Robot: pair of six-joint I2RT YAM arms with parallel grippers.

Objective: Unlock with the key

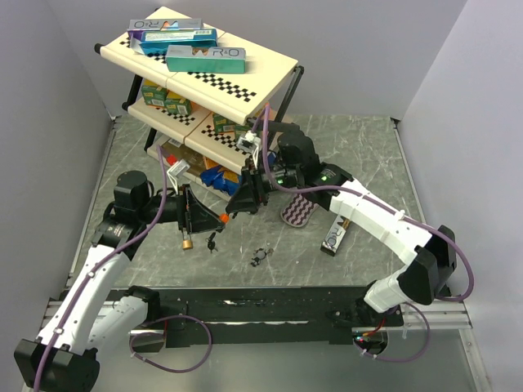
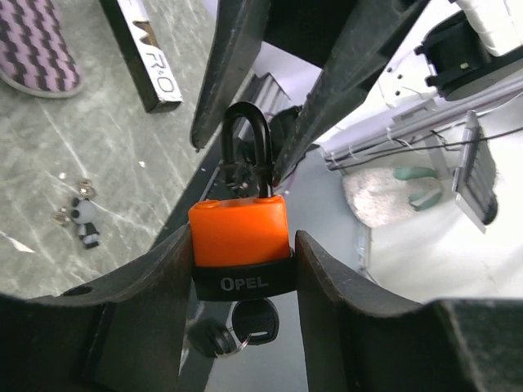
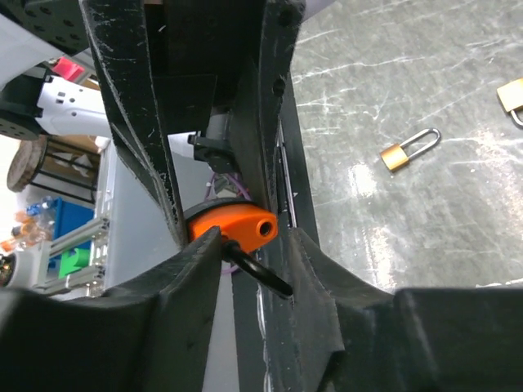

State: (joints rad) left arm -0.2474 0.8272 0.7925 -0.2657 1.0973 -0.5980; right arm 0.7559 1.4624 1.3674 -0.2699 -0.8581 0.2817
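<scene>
An orange padlock (image 2: 239,230) with a black "OPEL" band is clamped by its body between the fingers of my left gripper (image 2: 243,243), which holds it above the table (image 1: 368,155). A black-headed key (image 2: 257,320) sits in its keyhole, with a second key hanging on the ring. My right gripper (image 3: 252,241) is closing around the black shackle (image 3: 260,273). In the right wrist view the shackle's free end is out of its hole in the orange top (image 3: 233,227). In the top view both grippers meet at the padlock (image 1: 222,219).
A brass padlock (image 3: 407,149) and another (image 3: 511,95) lie on the marble table. Loose keys (image 1: 260,257) lie nearby. A purple striped object (image 1: 298,212) and a black box (image 1: 335,235) sit to the right. A stocked shelf rack (image 1: 204,82) stands behind.
</scene>
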